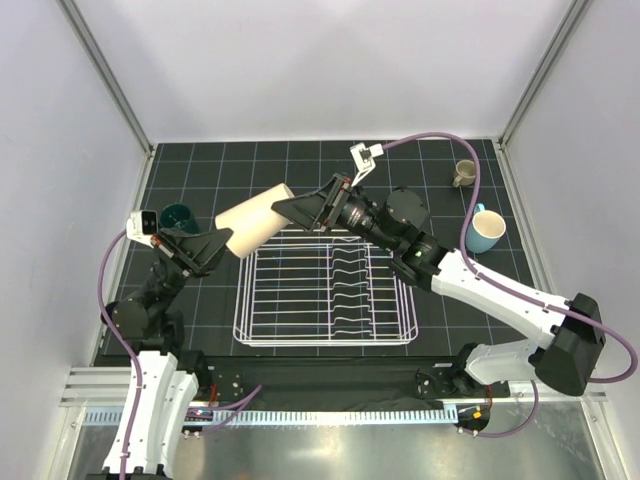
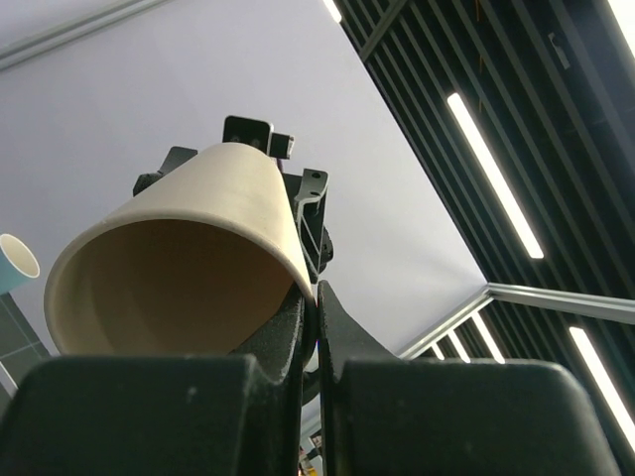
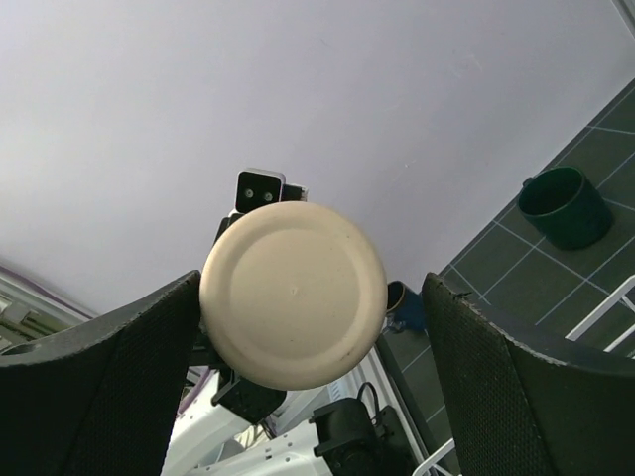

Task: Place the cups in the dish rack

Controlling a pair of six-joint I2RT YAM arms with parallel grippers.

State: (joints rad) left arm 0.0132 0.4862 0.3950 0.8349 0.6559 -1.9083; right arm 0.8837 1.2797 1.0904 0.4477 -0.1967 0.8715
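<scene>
White wires are making up the dish rack (image 1: pixel 320 343), which is sitting on the dark table (image 1: pixel 300 160) close to the arms. No cup is sitting in it yet.

Up near its far left corner, the left gripper (image 1: pixel 226 241) is squeezing shut on the rim of the beige cup (image 1: pixel 255 218) and holding it in the air on its side. The cup's open mouth is pointing at the left arm and its flat bottom is pointing at the right arm. The right gripper (image 1: pixel 280 207) is standing wide open, with one finger on each side of the cup's bottom end. Neither finger seems to be touching it.

It is looking like a pass from one arm to the other. To do it well, I think the right gripper should be closing slowly and evenly, far enough along that the smooth sloping side is not slipping out. The left gripper should be letting go only when the other grip is firm. If both are pulling, the cup could be twisting loose and dropping onto the wires.

Farther back on the table, the dark green mug (image 1: pixel 178 216) is waiting at the left and the light blue mug (image 1: pixel 487 232) at the right. The small tan mug (image 1: pixel 464 173) is sitting beyond it, near the far corner.
</scene>
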